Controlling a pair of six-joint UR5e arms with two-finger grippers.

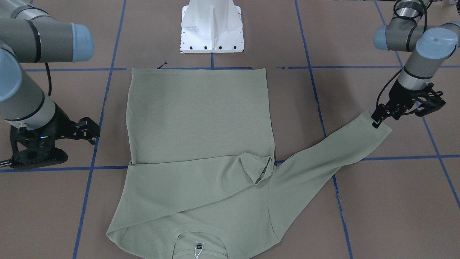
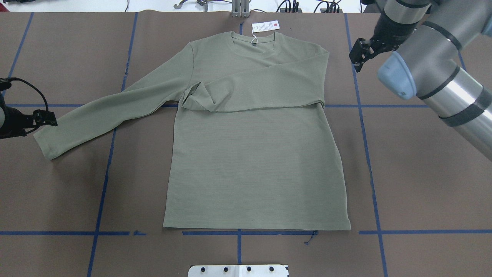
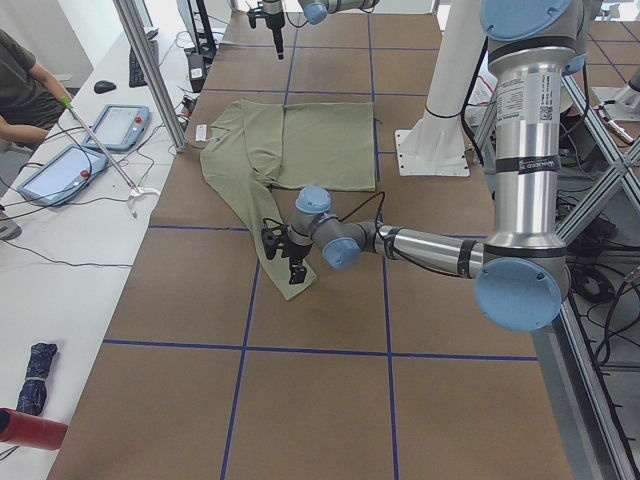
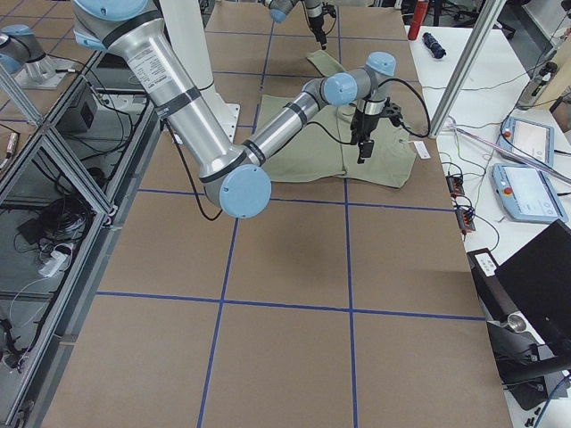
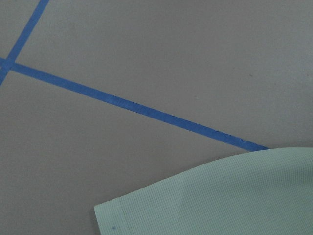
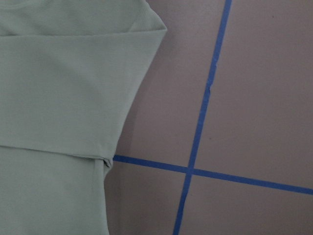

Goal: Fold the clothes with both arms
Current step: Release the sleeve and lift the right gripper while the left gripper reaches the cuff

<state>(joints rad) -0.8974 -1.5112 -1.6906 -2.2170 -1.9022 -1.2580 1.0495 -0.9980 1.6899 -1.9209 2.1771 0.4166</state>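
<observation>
Fingers of the left gripper (image 1: 377, 120) hover at the cuff (image 1: 383, 126) of the shirt (image 2: 253, 165), which lies flat on the table (image 2: 423, 184); they are open, as are those of the right gripper (image 2: 356, 58), but we cannot tell how wide the gap is on either. The free sleeve (image 2: 107, 115) runs slantwise from that cuff to the shoulder, so we judge the left arm nearer for folding it across the chest.

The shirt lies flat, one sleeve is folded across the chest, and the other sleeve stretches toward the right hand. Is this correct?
No. The other sleeve stretches toward the left hand instead, as the overhead view shows. The shirt lies flat, one sleeve folded across the chest.
</observation>
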